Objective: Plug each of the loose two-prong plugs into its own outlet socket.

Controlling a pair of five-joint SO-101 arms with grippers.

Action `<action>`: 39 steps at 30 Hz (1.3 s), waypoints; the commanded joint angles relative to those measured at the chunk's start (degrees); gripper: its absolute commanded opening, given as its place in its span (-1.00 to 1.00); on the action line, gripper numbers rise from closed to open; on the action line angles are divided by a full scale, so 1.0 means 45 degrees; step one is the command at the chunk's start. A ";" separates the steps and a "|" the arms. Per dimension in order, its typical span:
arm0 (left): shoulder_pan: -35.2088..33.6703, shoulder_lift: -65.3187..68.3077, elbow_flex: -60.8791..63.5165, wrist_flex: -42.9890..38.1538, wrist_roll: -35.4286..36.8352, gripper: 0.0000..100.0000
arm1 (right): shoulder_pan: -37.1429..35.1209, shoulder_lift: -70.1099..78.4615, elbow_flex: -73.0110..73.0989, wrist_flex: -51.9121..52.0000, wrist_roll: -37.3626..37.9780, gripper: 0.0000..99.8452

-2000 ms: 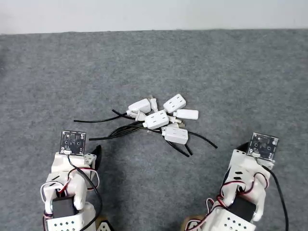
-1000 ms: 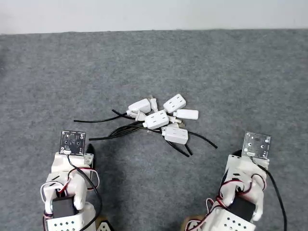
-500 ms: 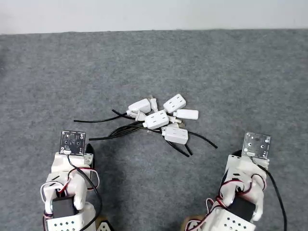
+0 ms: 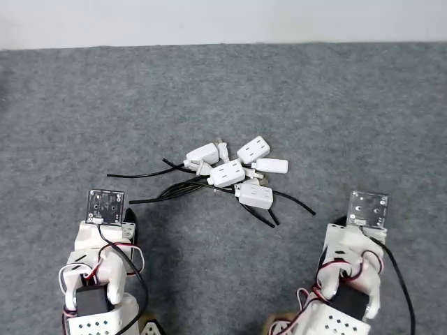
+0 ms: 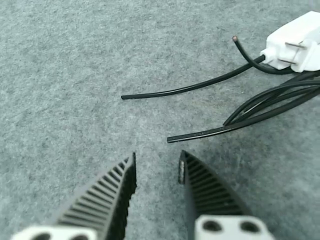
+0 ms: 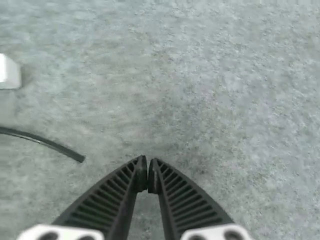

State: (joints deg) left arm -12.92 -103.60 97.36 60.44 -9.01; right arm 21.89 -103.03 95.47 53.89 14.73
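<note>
Plugs (image 4: 271, 165) and sockets (image 4: 227, 172) lie heaped together in the middle of the grey tabletop (image 4: 349, 105), with black cords (image 4: 167, 190) running out toward the left arm. The high view takes in the whole heap. The left wrist view catches one white plug (image 5: 295, 42) and loose cord ends (image 5: 200, 135), one tipped with bare copper. The right wrist view catches a white corner (image 6: 7, 72) and one cord end (image 6: 50, 145). The left end effector (image 5: 157, 167) is released, its fingers slightly parted just short of the cord ends. The right end effector (image 6: 148, 175) is clenched tip to tip over bare tabletop, well apart from the heap.
</note>
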 commanded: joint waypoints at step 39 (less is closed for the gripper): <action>-0.0059 -0.0059 -0.0205 -0.0137 0.0020 -0.74 | -0.1045 -0.0147 0.0215 0.1983 0.1973 -0.98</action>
State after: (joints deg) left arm -12.92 -103.60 97.36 60.44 -9.01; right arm 17.14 -103.03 95.47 61.63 23.34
